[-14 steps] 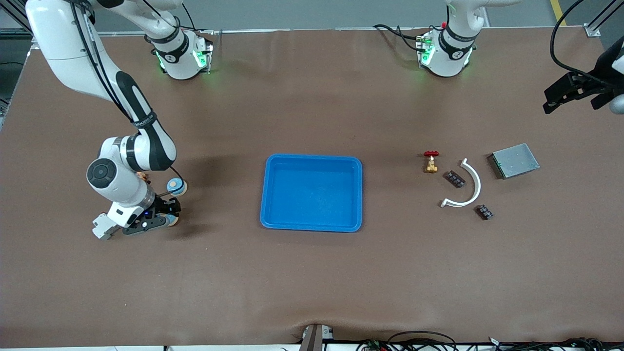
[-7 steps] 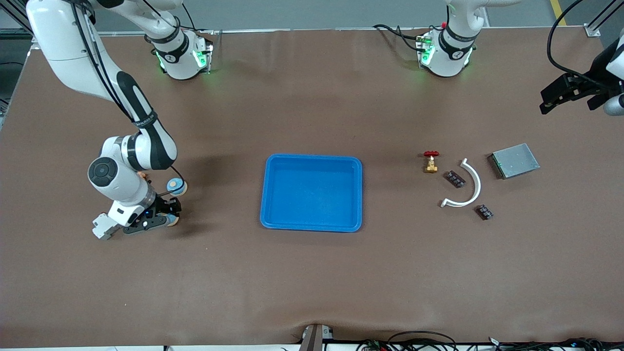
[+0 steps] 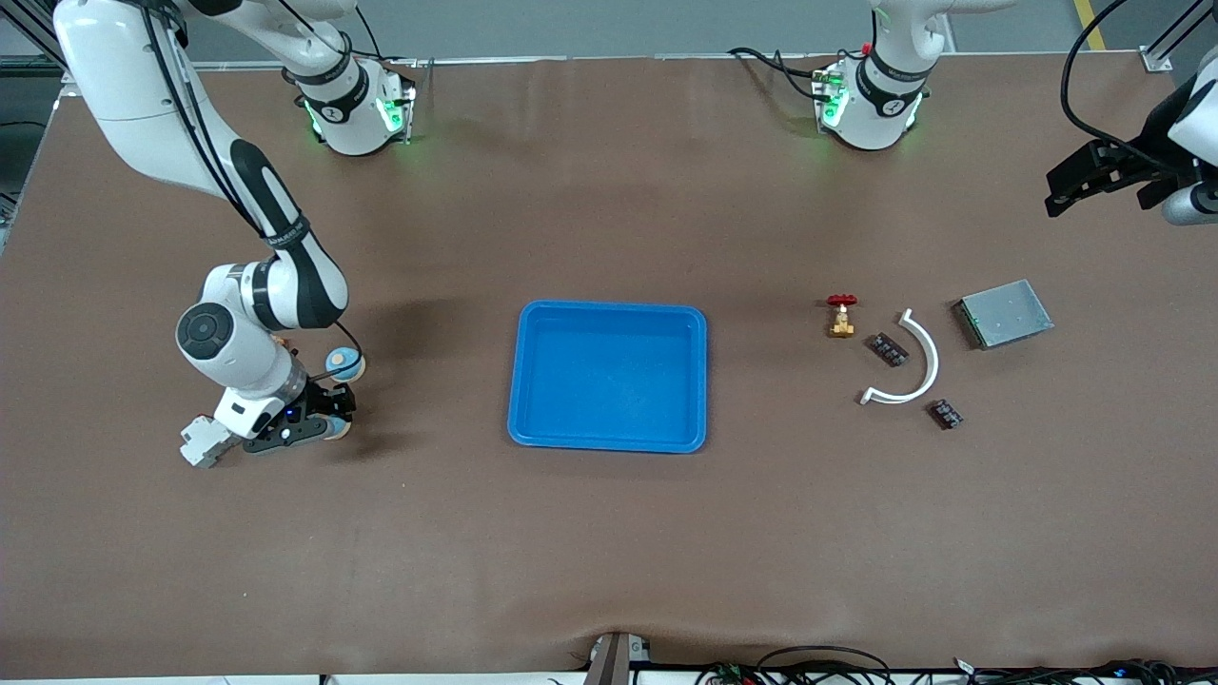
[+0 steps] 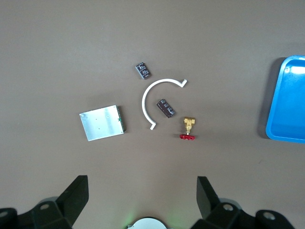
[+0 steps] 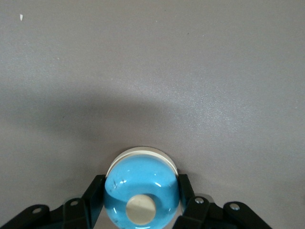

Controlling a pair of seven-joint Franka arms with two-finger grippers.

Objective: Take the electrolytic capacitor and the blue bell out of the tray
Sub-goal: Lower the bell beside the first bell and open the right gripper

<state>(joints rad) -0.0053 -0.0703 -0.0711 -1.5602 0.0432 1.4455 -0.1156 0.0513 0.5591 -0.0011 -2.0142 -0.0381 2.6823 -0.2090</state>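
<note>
Blue bell (image 5: 141, 191): pinched in right pincer (image 3: 319, 425), low on tabletop (image 3: 609, 533) well clear of empty tray (image 3: 609, 443), toward right arm's end; set-down underway, release next; left pincer (image 4: 143, 200) spread, waiting.

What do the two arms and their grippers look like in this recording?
Both arms are glossy white with black joint bands and black cables along the links. Their round bases glow green and carry a black ring with a small white mark. The right gripper is black on a white wrist block, with a small blue light. The left gripper is black too.
</note>
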